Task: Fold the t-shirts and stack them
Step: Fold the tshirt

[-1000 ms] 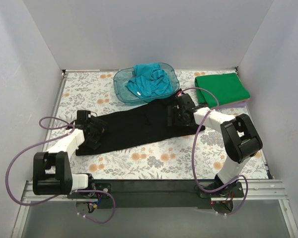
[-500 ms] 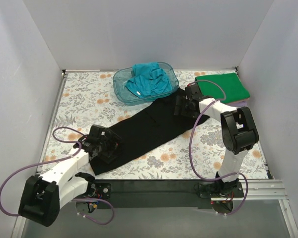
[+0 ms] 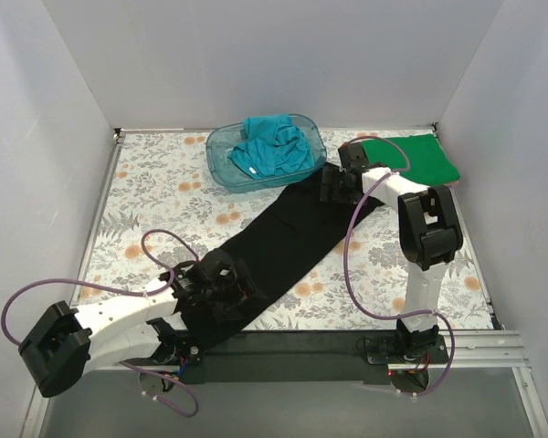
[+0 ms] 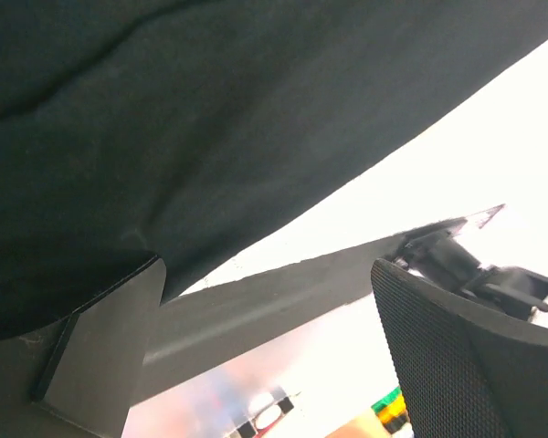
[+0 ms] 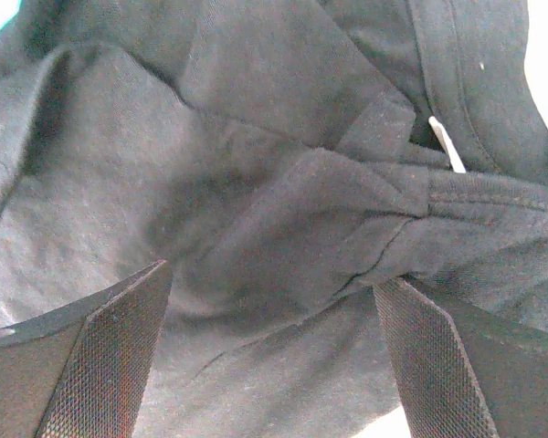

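Lying diag. on table (image 3: 164, 182): black shirt (image 3: 288, 233), long narrow strip.

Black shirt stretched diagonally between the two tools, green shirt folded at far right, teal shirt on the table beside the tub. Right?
One slip: the top external view shows the teal shirt bunched inside the blue tub, not beside it. The black shirt between the left tool and the right tool, and the folded green shirt at far right, stand.
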Controlling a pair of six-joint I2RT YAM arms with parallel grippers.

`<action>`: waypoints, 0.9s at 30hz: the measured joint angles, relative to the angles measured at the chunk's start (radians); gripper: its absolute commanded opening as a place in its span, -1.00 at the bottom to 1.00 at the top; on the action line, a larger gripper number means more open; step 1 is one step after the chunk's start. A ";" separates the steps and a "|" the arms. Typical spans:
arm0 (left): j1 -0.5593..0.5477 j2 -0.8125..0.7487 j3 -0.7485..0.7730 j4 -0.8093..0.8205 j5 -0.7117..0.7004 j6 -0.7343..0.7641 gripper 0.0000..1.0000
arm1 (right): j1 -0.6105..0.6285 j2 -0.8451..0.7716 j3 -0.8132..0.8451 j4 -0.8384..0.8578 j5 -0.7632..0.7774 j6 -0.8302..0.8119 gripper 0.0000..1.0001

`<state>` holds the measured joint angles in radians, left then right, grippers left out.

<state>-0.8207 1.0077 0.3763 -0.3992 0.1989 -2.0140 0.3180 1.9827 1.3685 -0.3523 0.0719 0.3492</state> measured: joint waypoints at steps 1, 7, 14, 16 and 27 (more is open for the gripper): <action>-0.013 0.023 0.024 -0.022 -0.011 -0.002 0.96 | 0.000 0.010 0.014 -0.005 0.000 -0.004 0.95; -0.041 0.072 0.173 -0.306 -0.146 0.010 0.96 | -0.001 0.017 0.030 -0.010 -0.003 -0.026 0.95; -0.023 -0.045 0.310 -0.651 -0.418 0.017 0.96 | 0.001 -0.059 -0.004 -0.032 -0.040 -0.063 0.95; 0.010 -0.084 0.334 -0.729 -0.505 0.018 0.96 | 0.020 -0.145 -0.047 -0.045 -0.033 -0.071 0.96; 0.585 -0.042 0.336 -0.603 -0.565 0.066 0.96 | 0.820 -0.461 -0.227 0.038 0.116 -0.033 0.96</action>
<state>-0.2359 0.9657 0.7124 -1.0019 -0.3664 -1.9480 1.1381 1.5219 1.1416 -0.3141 0.1883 0.3164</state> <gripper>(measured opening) 0.982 0.982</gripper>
